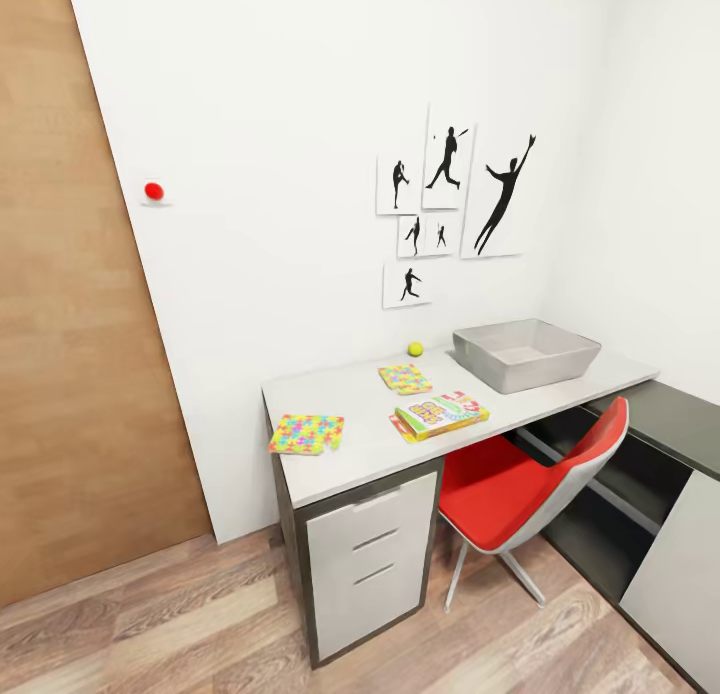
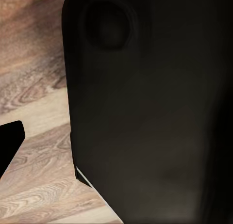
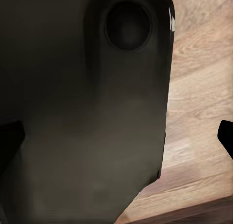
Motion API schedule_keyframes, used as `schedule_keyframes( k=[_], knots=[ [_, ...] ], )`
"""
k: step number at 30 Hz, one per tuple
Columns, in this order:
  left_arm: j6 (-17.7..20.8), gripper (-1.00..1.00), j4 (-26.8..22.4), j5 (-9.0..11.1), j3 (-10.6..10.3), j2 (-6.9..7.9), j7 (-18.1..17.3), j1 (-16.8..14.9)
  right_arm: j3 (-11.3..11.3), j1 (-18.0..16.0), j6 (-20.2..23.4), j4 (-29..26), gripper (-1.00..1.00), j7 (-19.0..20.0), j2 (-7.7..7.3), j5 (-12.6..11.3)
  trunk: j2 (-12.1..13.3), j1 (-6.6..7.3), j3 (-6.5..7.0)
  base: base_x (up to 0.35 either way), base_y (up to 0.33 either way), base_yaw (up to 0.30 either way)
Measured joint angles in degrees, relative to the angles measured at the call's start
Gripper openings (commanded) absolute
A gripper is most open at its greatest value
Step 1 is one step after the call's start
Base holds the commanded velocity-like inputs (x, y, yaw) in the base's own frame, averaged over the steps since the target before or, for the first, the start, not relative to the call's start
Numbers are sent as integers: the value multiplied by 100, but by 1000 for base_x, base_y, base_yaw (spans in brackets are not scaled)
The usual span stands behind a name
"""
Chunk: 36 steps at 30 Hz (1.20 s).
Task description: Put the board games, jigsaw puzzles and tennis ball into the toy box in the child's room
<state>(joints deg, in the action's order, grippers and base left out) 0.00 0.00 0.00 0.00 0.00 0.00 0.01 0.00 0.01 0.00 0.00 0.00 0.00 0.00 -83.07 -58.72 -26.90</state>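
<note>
On the table [image 1: 350,454], left to right: one puzzle [image 1: 307,433] at the left edge, a second puzzle [image 1: 405,378], the ball [image 1: 415,349] by the wall, a game box [image 1: 440,415] — then the grey bin [image 1: 525,354]. Whether either gripper is wide or closed — cannot tell.

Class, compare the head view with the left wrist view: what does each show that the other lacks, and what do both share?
Head view alone: the table carrying the toy box, the tennis ball, two jigsaw puzzles and a board game; also a red chair, a wood door and silhouette pictures.
Left wrist view alone: a large dark body close to the camera.
Both: the wood-plank floor.
</note>
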Motion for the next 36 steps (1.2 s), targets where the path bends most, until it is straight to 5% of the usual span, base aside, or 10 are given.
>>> schedule_keyframes(
  k=[10,36],
  knots=[
    [-24,100,8,5,17,-64,0,-9,-2,-9,11,-18,100,19,152,6,1,0,1,0,0,0],
    [-24,100,8,3,8,-36,0,-10,-6,-9,3,-20,100,-5,121,4,1,0,1,0,0,0]
  ],
)
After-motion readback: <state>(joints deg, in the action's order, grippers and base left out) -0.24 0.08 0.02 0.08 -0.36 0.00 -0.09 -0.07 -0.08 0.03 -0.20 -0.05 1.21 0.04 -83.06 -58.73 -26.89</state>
